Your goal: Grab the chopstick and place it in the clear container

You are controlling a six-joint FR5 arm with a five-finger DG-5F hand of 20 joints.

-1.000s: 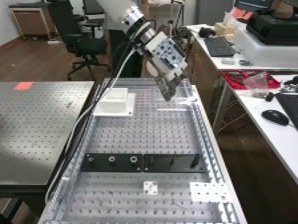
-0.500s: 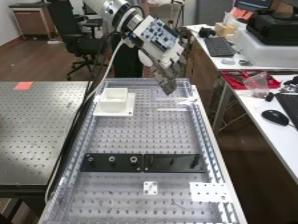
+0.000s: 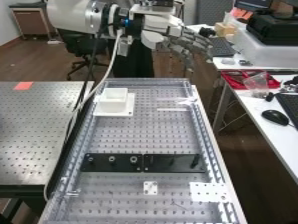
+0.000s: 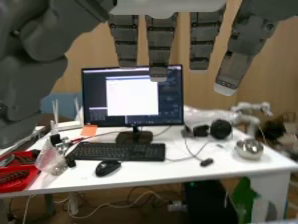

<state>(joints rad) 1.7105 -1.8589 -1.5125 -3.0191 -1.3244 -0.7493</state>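
The hand (image 3: 181, 42) is raised beyond the bench's far end in the high view, its fingers straight and spread toward the right. In the wrist view the hand (image 4: 160, 47) has straight fingers with nothing between them. A thin white stick (image 3: 171, 109), which looks like the chopstick, lies flat near the far right part of the perforated bench plate, below and apart from the hand. To its left stands a white square box (image 3: 114, 106) on a white base. A clear-walled frame (image 3: 209, 145) surrounds the plate; I cannot tell whether it is the clear container.
Black strips with knobs (image 3: 112, 160) cross the middle of the plate. White perforated pieces (image 3: 208, 192) lie nearer. A side desk holds a red tray (image 3: 234, 82), a mouse (image 3: 275, 117) and a monitor (image 4: 132, 95). A cable (image 3: 75, 110) runs along the bench's left.
The hand has risen away from the bench's far end and swung from pointing down to pointing right, with its fingers now spread. The stick and the white box have stayed put.
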